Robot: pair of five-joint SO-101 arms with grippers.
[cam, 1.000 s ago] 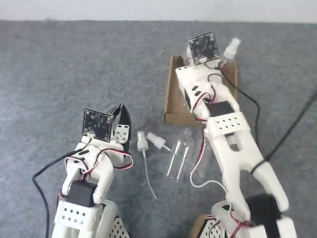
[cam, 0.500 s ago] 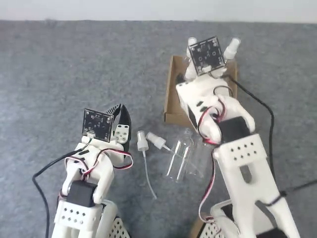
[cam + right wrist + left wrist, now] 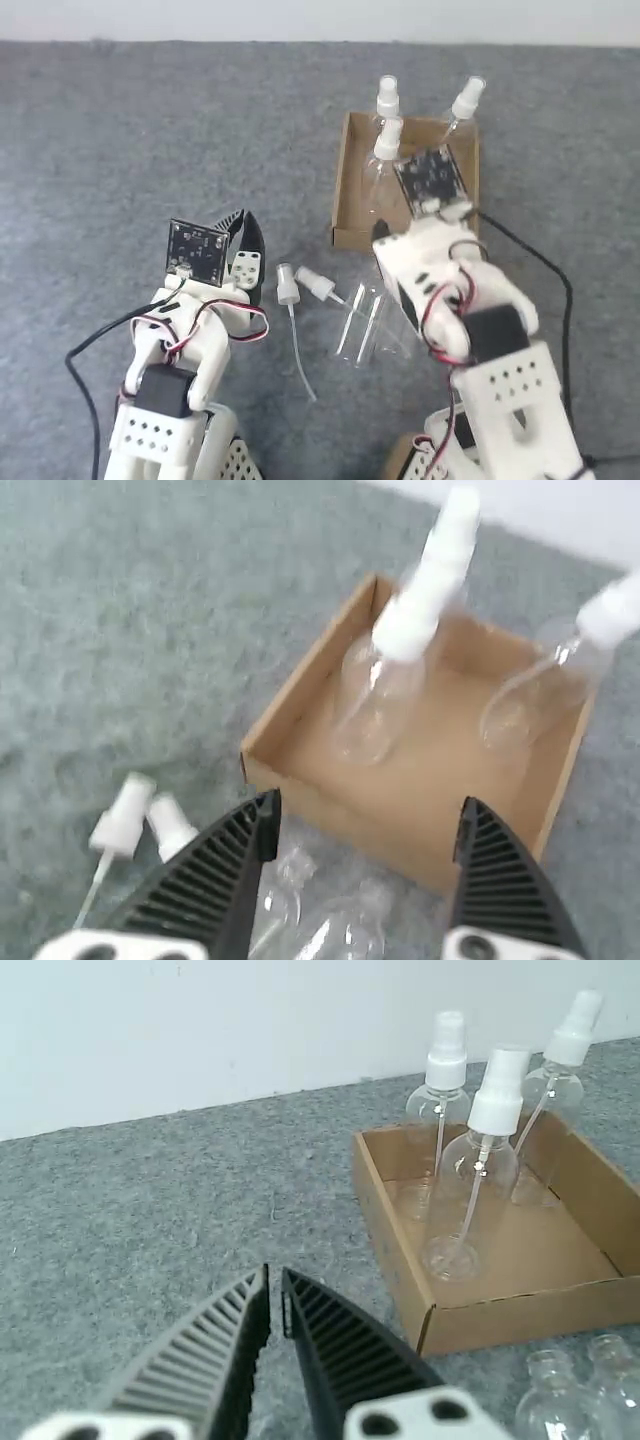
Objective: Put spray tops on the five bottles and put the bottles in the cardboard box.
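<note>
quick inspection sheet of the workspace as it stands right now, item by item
surface: grey mat, carpet-like
job's things: cardboard box holds three capped bottles, upright; two uncapped bottles and two spray tops lie on the mat in front of it, between the arms
clutter: nothing seen
grippers: left gripper shut, empty; right gripper open, empty, facing the box
cables: black cable beside the left arm, another beside the right arm
surroundings: pale wall beyond the mat

Grey carpeted table point(image 3: 150, 130), white wall point(image 3: 200, 1020)

bottles point(image 3: 478, 1172): clear glossy plastic | box point(image 3: 520, 1312): matt cardboard | table point(image 3: 150, 1220): rough cloth
</note>
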